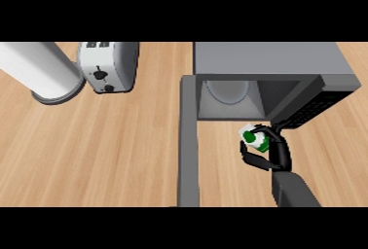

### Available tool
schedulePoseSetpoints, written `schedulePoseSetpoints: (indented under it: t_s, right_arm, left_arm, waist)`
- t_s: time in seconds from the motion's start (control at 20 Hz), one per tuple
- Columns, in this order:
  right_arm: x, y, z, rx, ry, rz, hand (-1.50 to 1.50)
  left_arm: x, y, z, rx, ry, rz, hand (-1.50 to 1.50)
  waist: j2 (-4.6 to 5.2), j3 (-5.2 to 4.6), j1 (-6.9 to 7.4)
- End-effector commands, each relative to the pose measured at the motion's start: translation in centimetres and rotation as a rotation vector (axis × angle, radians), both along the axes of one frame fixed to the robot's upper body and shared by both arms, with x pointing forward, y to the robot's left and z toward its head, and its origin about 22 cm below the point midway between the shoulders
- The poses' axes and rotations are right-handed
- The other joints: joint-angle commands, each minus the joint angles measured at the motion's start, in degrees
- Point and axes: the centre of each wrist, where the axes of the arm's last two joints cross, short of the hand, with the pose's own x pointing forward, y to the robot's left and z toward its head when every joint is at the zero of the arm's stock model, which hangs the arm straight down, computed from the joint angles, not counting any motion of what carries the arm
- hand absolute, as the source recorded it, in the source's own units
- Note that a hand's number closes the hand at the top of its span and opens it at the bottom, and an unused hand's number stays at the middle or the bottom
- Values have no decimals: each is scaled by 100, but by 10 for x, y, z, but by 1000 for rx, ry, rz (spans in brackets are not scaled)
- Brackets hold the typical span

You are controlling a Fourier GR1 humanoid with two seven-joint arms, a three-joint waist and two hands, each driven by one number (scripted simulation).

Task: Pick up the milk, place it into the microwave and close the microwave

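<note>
The right hand (267, 151), fingers and thumb curled round the milk (255, 138), holds the carton above the desk (108, 155), just in front of the open microwave (273, 68). The likely hazard is a collision: the carton may strike the lower edge of the cavity, or the forearm may foul the open door (188, 146) standing to the hand's left. The milk sits within the hand's grasp, toward the cavity, partly hidden by fingers.

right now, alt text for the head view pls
The right hand holds a green and white milk carton just outside the open microwave, whose door swings toward the viewer. A toaster stands on the wooden counter at upper left.
</note>
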Motion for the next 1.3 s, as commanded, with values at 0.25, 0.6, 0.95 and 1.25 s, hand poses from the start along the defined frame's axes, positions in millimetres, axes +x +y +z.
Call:
schedulePoseSetpoints:
  t_s: [0.25, 0.6, 0.95, 1.25]
  right_arm:
    - [81, 21, 67, -90, -11, 36, 150]
    - [118, 8, 105, -122, 30, 9, 150]
    - [141, -10, 141, -199, 47, -15, 150]
    - [144, -38, 156, -340, 30, -190, 150]
  left_arm:
    - [5, 9, -6, 4, 15, 17, -150]
    - [18, -1, -1, 27, 5, -8, -150]
    - [45, 11, -11, 14, -19, -40, -150]
    - [40, 6, -1, 12, -29, -80, -150]
  waist:
    - [58, 59, 115]
    - [142, 72, 265]
    - [230, 73, 351]
    - [331, 88, 638]
